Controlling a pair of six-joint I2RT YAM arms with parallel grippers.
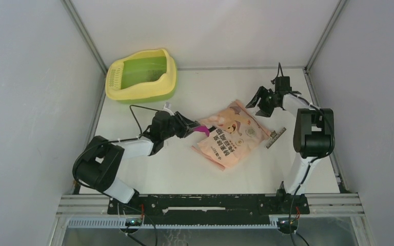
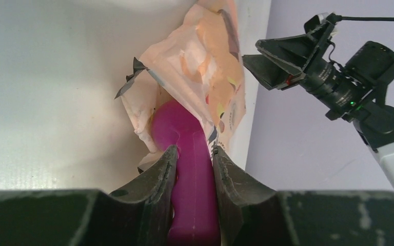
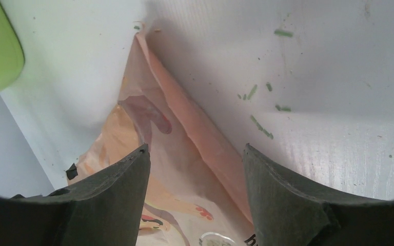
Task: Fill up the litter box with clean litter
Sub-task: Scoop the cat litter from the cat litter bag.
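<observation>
You are seeing the litter box [image 1: 141,76] sitting at the far left corner of the surface [image 1: 174,169]; the bag [image 1: 231,134] is lying flat near the middle, well apart from it; the scoop [image 2: 190,169] is poking into the bag's left end, its handle lying between your left fingers [image 2: 156,174]; your right fingers [image 3: 113,195] are hanging over the bag's far edge; a small strip [image 1: 276,137] is lying just right of the bag.

Blurred, illegible printed characters on the pink-orange bag [image 1: 231,136]; nothing readable.
</observation>
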